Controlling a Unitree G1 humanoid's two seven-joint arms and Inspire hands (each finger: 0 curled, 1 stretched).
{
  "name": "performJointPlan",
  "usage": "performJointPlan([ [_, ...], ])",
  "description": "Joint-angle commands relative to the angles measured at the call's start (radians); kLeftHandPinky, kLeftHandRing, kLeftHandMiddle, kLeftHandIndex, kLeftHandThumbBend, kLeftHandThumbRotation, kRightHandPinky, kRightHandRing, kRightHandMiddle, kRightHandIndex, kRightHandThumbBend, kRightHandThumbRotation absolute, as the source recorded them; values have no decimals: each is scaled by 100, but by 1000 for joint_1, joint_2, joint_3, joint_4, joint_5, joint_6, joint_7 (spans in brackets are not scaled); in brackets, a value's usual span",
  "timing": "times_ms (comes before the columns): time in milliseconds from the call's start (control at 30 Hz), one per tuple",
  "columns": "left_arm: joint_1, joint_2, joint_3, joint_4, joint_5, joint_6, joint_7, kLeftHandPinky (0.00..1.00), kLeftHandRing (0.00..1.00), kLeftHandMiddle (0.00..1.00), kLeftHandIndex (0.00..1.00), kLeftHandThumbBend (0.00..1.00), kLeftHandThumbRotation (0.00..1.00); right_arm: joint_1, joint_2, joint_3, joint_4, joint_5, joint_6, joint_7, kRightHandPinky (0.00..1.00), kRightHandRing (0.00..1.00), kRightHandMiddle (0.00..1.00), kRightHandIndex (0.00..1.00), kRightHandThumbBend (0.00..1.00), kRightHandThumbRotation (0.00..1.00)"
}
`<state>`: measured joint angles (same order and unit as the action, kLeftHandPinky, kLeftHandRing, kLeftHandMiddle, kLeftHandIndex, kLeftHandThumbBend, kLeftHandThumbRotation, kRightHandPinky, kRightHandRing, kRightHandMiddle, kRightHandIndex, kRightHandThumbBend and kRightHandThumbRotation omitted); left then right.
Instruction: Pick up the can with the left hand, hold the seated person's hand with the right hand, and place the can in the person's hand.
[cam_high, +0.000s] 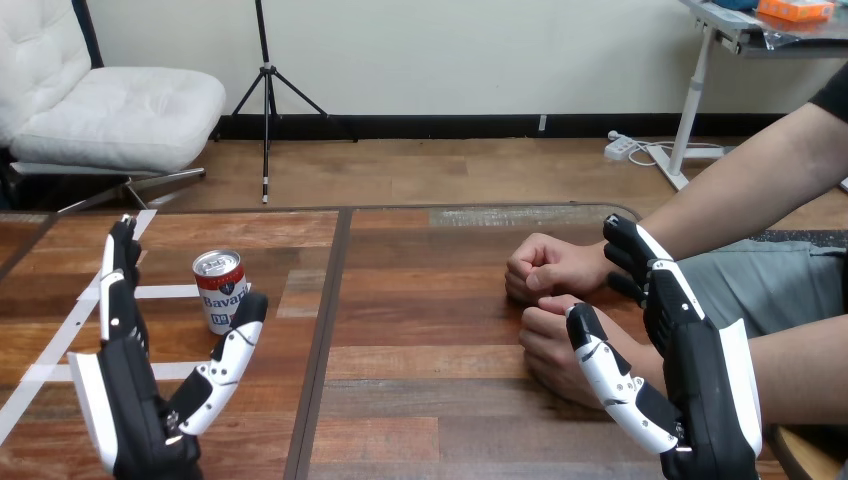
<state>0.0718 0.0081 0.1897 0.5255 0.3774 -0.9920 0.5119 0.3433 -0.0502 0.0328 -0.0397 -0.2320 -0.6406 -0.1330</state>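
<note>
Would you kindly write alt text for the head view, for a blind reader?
The robot's open left hand flanks an upright can on a wooden table, not gripping it. At right, its open right hand is beside the person's two closed hands.

The wooden tabletop (430, 400) is built of plank-patterned panels, parted by a dark seam (325, 330) running from its far edge to its near edge. On its left part lie 3 strips of white tape (165, 292): 1 slanted, 2 crossing it.

Can (220, 290): shiny metal top, glossy printed label. Table (430, 400): smooth wood planks. Left robot hand (135, 395): glossy plastic shells.
</note>
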Motion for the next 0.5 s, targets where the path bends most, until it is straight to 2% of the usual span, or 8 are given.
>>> performJointPlan([
  [0, -74, 38, -6, 14, 55, 32, 32, 96, 95, 95, 93, 73, 39, -55, 8, -1, -42, 10, -9, -2, 84, 89, 90, 87, 46, 44],
  [300, -93, 65, -17, 21, 115, 98, 101, 96, 96, 96, 94, 75, 42, -56, 7, -3, -40, 6, -11, -4, 83, 88, 89, 87, 47, 44],
  [467, -99, 81, -27, 14, 156, 149, 144, 92, 95, 95, 94, 75, 40, -55, 6, -2, -42, 9, -9, -1, 83, 88, 89, 87, 47, 44],
])
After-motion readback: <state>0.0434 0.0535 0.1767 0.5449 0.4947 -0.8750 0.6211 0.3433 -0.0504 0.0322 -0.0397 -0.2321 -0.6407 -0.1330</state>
